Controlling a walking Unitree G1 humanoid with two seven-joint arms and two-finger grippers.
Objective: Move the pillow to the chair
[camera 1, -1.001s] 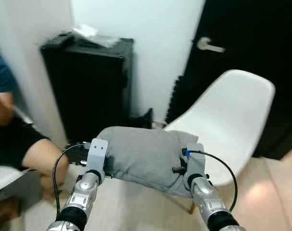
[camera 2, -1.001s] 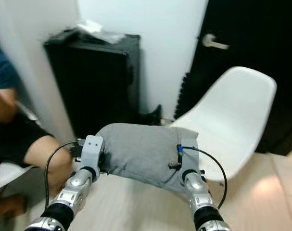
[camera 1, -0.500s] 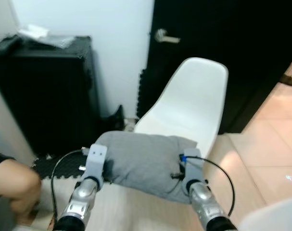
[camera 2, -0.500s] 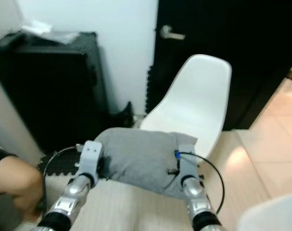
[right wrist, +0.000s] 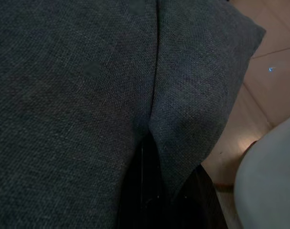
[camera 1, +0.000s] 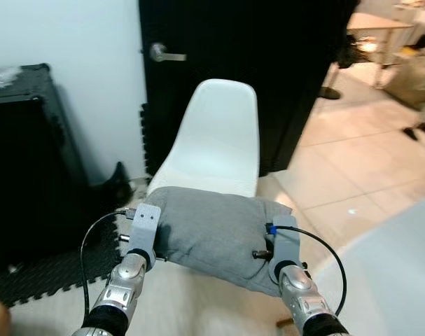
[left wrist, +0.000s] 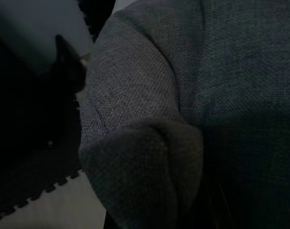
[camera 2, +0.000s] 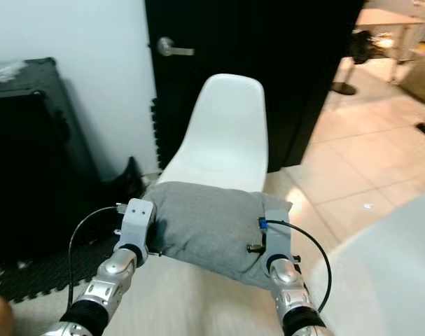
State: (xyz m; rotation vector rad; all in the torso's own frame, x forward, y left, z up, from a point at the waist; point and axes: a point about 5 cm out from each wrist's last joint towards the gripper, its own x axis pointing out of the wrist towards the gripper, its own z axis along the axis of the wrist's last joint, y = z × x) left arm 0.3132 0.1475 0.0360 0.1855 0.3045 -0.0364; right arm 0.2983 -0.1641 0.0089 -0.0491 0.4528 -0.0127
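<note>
A grey pillow (camera 1: 211,229) hangs in front of me, held up between my two arms. My left gripper (camera 1: 150,236) grips its left end and my right gripper (camera 1: 272,246) grips its right end, both shut on the pillow with the fingers buried in the fabric. The wrist views show the grey cloth (left wrist: 149,119) bunched close to the camera, and a fold (right wrist: 152,114) pinched above a dark finger. The white shell chair (camera 1: 216,140) stands straight ahead, just beyond the pillow. Its seat is partly hidden behind the pillow.
A black door (camera 1: 268,63) with a silver handle (camera 1: 160,52) stands behind the chair. A black case (camera 1: 23,147) and a black foam mat (camera 1: 51,269) lie to the left. Tiled floor (camera 1: 359,161) opens to the right. A white rounded surface (camera 1: 394,266) sits at the lower right.
The view has swung to the right, so the chair now stands centred ahead and the seated person has slid off the left edge. The pillow stays held between both grippers.
</note>
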